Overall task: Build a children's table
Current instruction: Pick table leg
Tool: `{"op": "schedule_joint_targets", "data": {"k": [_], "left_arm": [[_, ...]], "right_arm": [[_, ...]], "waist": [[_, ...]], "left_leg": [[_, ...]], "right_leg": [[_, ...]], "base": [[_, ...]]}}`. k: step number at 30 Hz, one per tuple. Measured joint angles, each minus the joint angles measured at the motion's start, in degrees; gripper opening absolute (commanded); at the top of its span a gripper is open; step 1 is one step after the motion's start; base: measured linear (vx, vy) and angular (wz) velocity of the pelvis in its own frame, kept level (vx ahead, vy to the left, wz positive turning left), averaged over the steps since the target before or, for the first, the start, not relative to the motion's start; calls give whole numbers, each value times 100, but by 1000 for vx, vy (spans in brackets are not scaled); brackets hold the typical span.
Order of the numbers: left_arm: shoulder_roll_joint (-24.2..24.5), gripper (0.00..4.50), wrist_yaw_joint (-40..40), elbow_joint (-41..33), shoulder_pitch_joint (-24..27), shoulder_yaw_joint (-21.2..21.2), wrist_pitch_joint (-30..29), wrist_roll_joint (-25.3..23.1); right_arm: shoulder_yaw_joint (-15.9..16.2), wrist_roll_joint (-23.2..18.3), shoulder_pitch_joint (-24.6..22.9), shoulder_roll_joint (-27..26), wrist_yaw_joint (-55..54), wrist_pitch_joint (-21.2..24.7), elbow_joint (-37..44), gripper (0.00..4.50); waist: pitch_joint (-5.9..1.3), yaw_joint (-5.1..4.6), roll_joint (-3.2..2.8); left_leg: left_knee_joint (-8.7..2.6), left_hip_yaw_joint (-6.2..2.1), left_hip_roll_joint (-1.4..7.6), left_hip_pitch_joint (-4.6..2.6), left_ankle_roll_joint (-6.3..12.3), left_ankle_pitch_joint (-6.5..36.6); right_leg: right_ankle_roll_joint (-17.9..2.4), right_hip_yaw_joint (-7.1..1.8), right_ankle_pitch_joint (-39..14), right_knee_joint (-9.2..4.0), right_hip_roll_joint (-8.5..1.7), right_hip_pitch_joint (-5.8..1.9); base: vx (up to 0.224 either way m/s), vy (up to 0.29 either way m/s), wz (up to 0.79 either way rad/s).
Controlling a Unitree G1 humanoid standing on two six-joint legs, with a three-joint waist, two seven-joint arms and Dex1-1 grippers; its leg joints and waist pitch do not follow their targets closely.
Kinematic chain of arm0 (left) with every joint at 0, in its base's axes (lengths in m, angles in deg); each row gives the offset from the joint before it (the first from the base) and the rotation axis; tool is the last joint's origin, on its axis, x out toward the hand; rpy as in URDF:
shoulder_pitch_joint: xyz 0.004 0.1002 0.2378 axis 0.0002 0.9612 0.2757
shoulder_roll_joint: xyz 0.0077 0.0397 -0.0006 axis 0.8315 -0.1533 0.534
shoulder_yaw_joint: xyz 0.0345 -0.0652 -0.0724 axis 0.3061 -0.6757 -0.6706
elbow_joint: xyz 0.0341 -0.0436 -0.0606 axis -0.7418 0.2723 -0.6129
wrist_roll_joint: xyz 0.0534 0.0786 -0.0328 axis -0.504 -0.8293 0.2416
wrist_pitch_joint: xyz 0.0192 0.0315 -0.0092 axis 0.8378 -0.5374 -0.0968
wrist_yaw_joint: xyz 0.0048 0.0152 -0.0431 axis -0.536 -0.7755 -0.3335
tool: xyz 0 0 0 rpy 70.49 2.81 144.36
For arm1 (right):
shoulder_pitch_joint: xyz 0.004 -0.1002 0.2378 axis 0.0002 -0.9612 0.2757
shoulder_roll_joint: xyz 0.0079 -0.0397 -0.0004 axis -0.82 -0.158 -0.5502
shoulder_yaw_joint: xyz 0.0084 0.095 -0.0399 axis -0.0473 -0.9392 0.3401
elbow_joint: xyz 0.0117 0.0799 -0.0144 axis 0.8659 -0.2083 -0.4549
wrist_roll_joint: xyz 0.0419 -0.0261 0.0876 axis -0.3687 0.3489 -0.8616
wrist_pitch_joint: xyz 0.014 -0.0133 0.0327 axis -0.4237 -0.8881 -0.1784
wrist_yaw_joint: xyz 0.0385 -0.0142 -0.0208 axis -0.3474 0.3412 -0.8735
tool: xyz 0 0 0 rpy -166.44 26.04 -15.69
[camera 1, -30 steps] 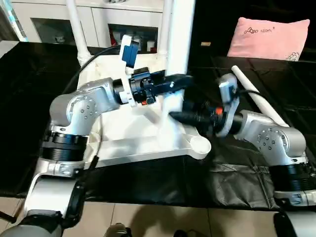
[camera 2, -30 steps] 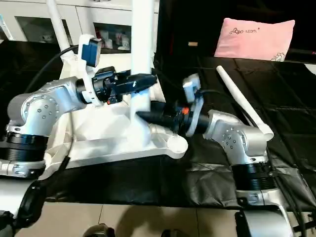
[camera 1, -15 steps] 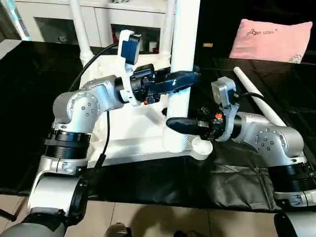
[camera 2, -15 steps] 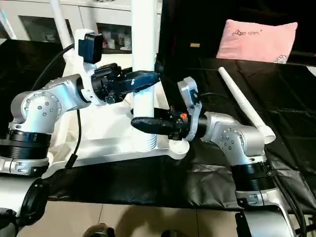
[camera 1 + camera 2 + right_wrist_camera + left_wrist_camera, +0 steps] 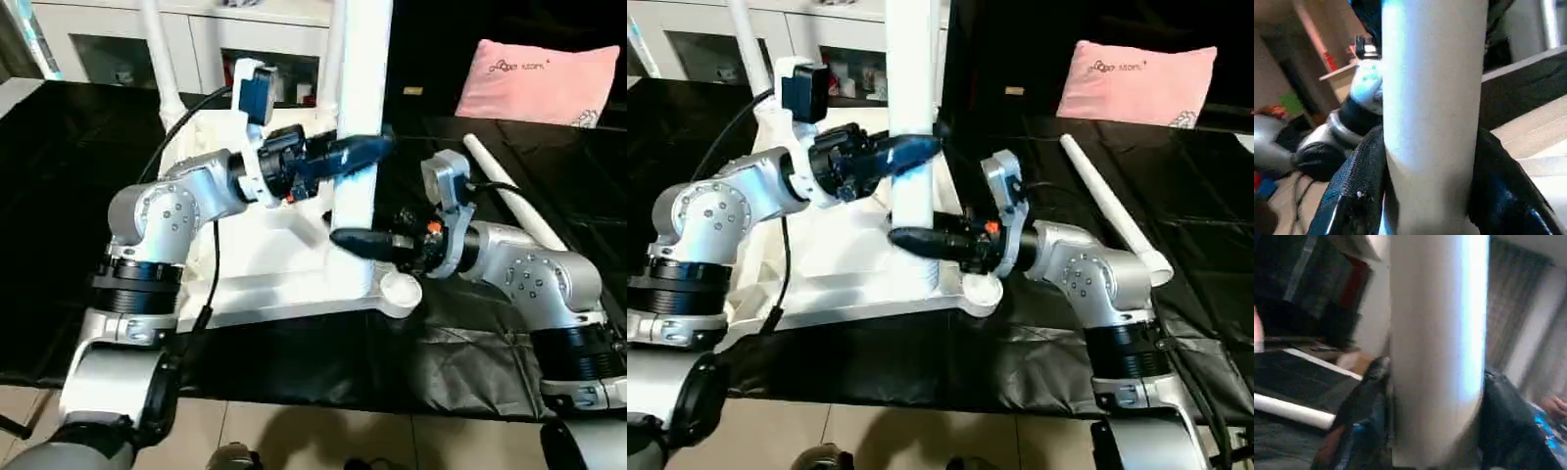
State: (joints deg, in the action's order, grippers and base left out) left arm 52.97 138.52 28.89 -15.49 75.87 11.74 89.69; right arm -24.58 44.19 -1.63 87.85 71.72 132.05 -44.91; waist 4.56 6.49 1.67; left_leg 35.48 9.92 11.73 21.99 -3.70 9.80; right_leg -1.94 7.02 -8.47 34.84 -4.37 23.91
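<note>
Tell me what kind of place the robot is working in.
Probably a home living room, or a space staged like one: a white cabinet with glass doors stands at the back, a pink pillow lies on the black sheet, and beige floor tiles show in front.

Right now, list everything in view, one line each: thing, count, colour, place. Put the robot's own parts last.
White plastic rectangular tabletop: one, white, upside down on the black sheet, an open round corner socket at its near right corner.
Upright white tubular leg: one, white, standing at the tabletop's near right, held by both end effectors.
Other standing legs: two, white, at the tabletop's far side.
Loose white tapered leg: one, white, lying on the sheet to the right.
Black sheet: one, black, under everything.
Pink pillow: one, pink, far right.
White cabinet with glass doors: one, white, behind.
Left end effector: black, closed on the upright leg, higher up.
Right end effector: black, closed on the same leg, lower down.
</note>
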Motion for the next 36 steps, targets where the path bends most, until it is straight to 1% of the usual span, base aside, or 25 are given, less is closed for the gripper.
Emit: {"op": "schedule_joint_targets", "data": {"k": [1,2,5,7,9,10,12,13,14,16,19,21,25,26,27,29,30,31,33,34,36], "left_arm": [[-12,294,-80,4,-38,-10,21,-14],[6,300,-210,-54,-50,-6,127,-148],[-3,302,-784,-246,-16,54,356,-606],[-147,302,-1281,-347,13,61,457,-853],[-279,302,-1710,-399,45,52,515,-981],[-371,266,-1960,-446,70,48,540,-1061],[-466,262,-2249,-516,122,52,588,-1141],[-588,252,-2485,-554,153,14,596,-1150],[-674,252,-2637,-594,179,-22,601,-1156],[-757,225,-2843,-705,222,-49,607,-1194],[-843,215,-2975,-789,258,-105,612,-1198],[-849,195,-3014,-807,268,-112,612,-1195],[-833,187,-3011,-855,290,-124,611,-1192],[-826,186,-3008,-870,303,-121,609,-1190],[-821,186,-3005,-889,318,-119,608,-1188],[-743,186,-2916,-895,342,-62,571,-1186],[-700,186,-2847,-895,349,-25,543,-1185],[-623,186,-2745,-897,349,31,494,-1182],[-460,186,-2506,-898,349,138,395,-1179],[-394,186,-2409,-898,351,170,350,-1176],[-345,186,-2317,-899,351,184,324,-1174]], "right_arm": [[16,13,0,-32,-56,-10,-7,193],[20,66,0,-94,-198,-58,-9,193],[19,301,1,-176,-594,-232,-28,193],[14,456,1,-228,-825,-343,-113,193],[10,527,4,-286,-992,-402,-188,193],[7,595,6,-330,-1084,-429,-223,193],[4,645,7,-371,-1222,-497,-280,193],[-4,703,14,-380,-1291,-561,-326,193],[-3,730,25,-405,-1344,-612,-355,193],[-3,798,28,-455,-1426,-693,-361,193],[-3,870,28,-511,-1499,-802,-367,193],[-1,924,28,-549,-1570,-879,-374,193],[32,938,31,-557,-1585,-944,-376,193],[37,937,37,-556,-1571,-933,-385,249],[39,934,40,-552,-1558,-918,-389,263],[25,891,102,-512,-1506,-860,-431,283],[8,860,135,-479,-1468,-844,-447,283],[-18,828,186,-440,-1410,-795,-472,305],[-32,766,296,-279,-1209,-689,-483,309],[-36,709,320,-174,-1105,-626,-484,327],[-27,685,323,-88,-964,-548,-489,345]], "waist": [[0,-2,0],[-1,-4,-1],[-1,-15,-1],[-2,-17,0],[-2,-5,1],[-2,-5,2],[-2,-9,5],[-2,-8,6],[-2,-9,6],[-2,-10,6],[-1,-21,8],[-1,-25,8],[-2,-36,8],[-2,-34,8],[-1,-33,9],[-1,-35,9],[-1,-35,9],[-1,-37,9],[-1,-37,10],[-2,-32,10],[-2,-32,12]], "left_leg": [[0,0,0,0,0,0],[0,0,0,-1,0,1],[0,-1,2,0,0,1],[0,0,1,0,0,0],[0,0,1,1,0,0],[0,0,1,1,0,0],[0,0,1,1,0,0],[0,0,1,2,0,0],[0,0,1,3,0,0],[0,0,1,4,0,0],[0,0,1,4,0,0],[0,0,1,3,0,0],[0,0,0,3,0,0],[0,0,0,3,0,0],[0,0,0,4,0,0],[0,0,0,5,0,0],[0,0,0,4,0,0],[0,0,0,4,0,0],[0,0,1,3,0,0],[0,0,0,3,1,1],[0,0,0,4,1,1]], "right_leg": [[0,0,0,0,0,0],[0,0,0,0,0,0],[0,0,0,1,0,1],[0,0,0,1,0,0],[0,0,0,1,0,0],[0,0,0,1,0,0],[0,0,0,1,0,0],[0,0,0,1,0,0],[0,0,0,1,0,2],[0,0,0,1,0,4],[0,0,0,1,0,4],[0,0,0,1,0,4],[1,0,0,1,0,3],[1,0,0,0,0,3],[0,0,0,0,0,3],[1,0,0,0,0,4],[0,0,0,0,0,3],[0,0,0,0,0,3],[1,0,0,0,0,3],[0,0,0,0,0,2],[1,0,0,0,0,2]], "base": [[0,0,0],[0,0,0],[0,0,0],[0,0,0],[0,0,0],[0,0,0],[0,0,0],[0,0,0],[0,0,0],[0,0,0],[0,0,0],[0,0,0],[0,0,0],[0,0,0],[0,0,0],[0,0,0],[0,0,0],[0,0,0],[0,0,0],[0,0,0],[0,0,0]]}}
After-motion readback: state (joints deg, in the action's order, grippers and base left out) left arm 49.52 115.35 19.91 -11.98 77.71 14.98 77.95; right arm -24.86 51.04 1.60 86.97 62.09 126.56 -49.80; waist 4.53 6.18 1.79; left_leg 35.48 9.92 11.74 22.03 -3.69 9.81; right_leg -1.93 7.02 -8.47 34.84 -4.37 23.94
